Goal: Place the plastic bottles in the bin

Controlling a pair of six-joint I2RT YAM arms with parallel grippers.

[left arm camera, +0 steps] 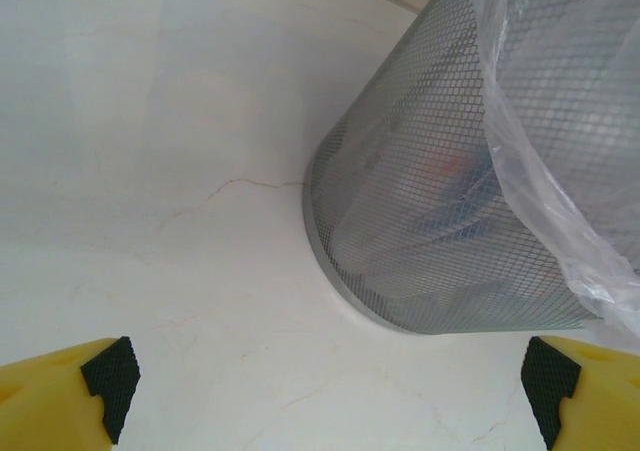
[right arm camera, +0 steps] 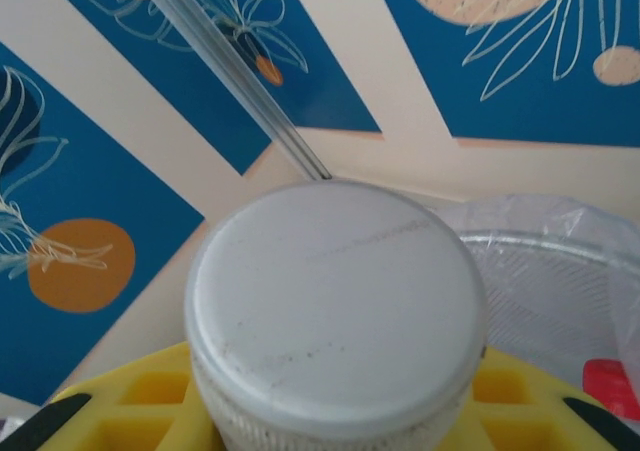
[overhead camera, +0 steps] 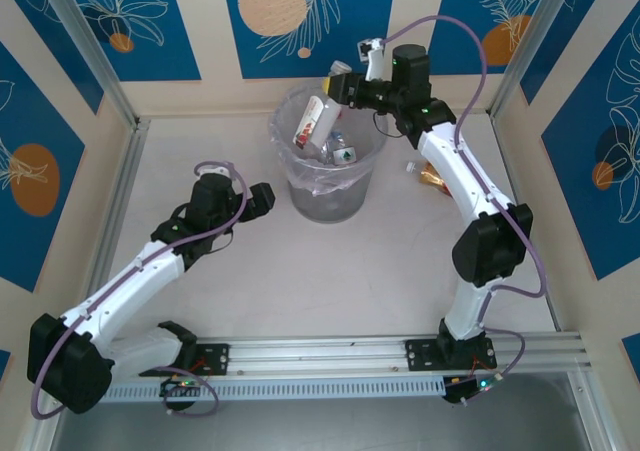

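My right pincer [overhead camera: 345, 85] is closed on a white-capped bottle [right arm camera: 335, 306] and holds it above the far rim of the bin [overhead camera: 326, 199]. The bin stands upright at mid-worktop [overhead camera: 250, 281], lined with a clear bag. Inside it lie a red-labelled bottle [overhead camera: 312, 121] and a second bottle [overhead camera: 341, 152]. A brownish bottle [overhead camera: 430, 177] lies on the worktop to the right of the bin, beside my right arm. My left pincer [overhead camera: 262, 199] stands wide, holding nothing, near the bin's left wall.
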